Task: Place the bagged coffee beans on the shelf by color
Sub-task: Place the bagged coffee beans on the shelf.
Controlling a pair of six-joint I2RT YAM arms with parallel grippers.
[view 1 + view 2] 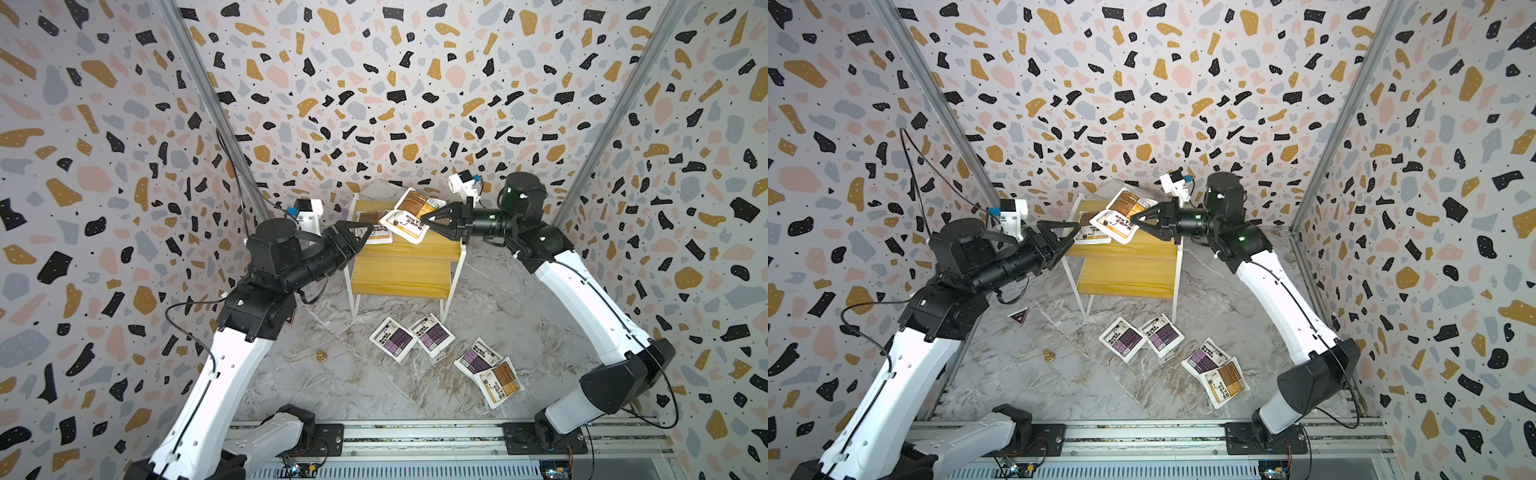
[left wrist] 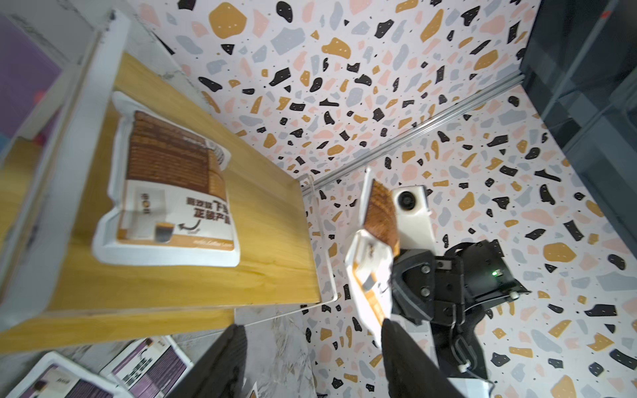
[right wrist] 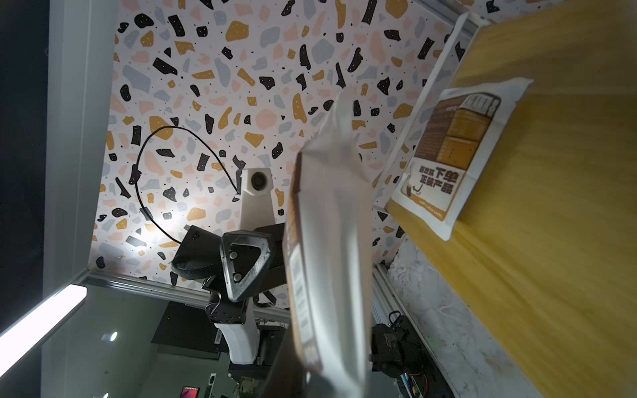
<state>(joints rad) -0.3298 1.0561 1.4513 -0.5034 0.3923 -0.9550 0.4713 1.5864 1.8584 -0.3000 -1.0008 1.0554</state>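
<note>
The shelf [image 1: 401,274] [image 1: 1129,272] stands at the back of the marble table. One brown-panel bag of coffee beans [image 1: 376,232] [image 2: 169,193] [image 3: 448,155] lies flat on its top board. My right gripper [image 1: 428,220] [image 1: 1138,220] [image 3: 317,379] is shut on the edge of another brown bag [image 1: 411,216] [image 1: 1121,216] [image 2: 372,241] [image 3: 327,241], which hangs tilted above the top board. My left gripper [image 1: 363,239] [image 1: 1070,241] [image 2: 310,344] is open and empty at the shelf's left side. Three purple bags [image 1: 392,338] [image 1: 432,334] [image 1: 478,357] and one brown bag [image 1: 500,382] lie on the table in front.
A small golden chess-like piece [image 1: 321,355] stands on the table at front left. A dark triangular sticker [image 1: 1018,316] lies near the left arm. Terrazzo-patterned walls close in on three sides, and a metal rail [image 1: 415,436] runs along the front edge.
</note>
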